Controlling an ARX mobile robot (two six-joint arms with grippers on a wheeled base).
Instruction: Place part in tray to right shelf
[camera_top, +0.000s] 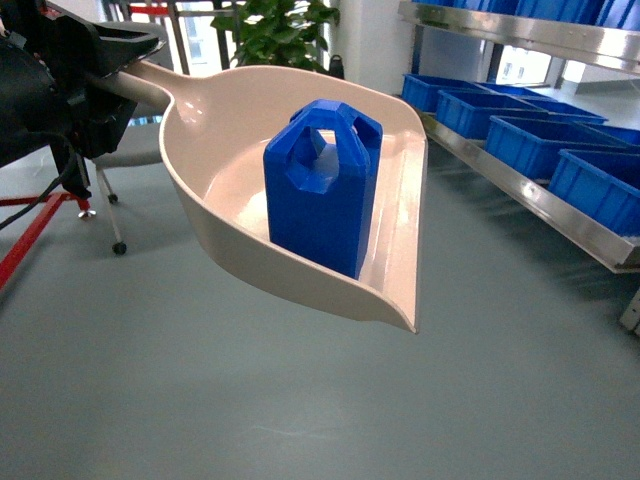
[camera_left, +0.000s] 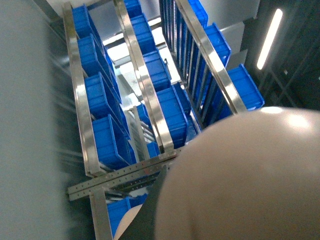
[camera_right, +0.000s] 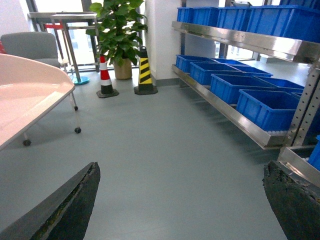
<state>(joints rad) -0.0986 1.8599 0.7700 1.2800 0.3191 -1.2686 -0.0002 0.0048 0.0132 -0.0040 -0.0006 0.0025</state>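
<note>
Your left gripper (camera_top: 95, 75) sits at ten o'clock in the head view with its jaws clamped on the handle of the tray (camera_top: 230, 150), holding the beige scoop in the air above the grey floor (camera_top: 250, 400), and the part (camera_top: 322, 185) stands upright inside the tray, near its middle. The right shelf (camera_top: 540, 200) runs along at two to three o'clock, well apart from the tray, with blue crates (camera_top: 530, 140) lined up on it. Your right gripper (camera_right: 180, 200) shows its two dark fingers (camera_right: 65, 210) spread wide, nothing between them, over bare floor.
</note>
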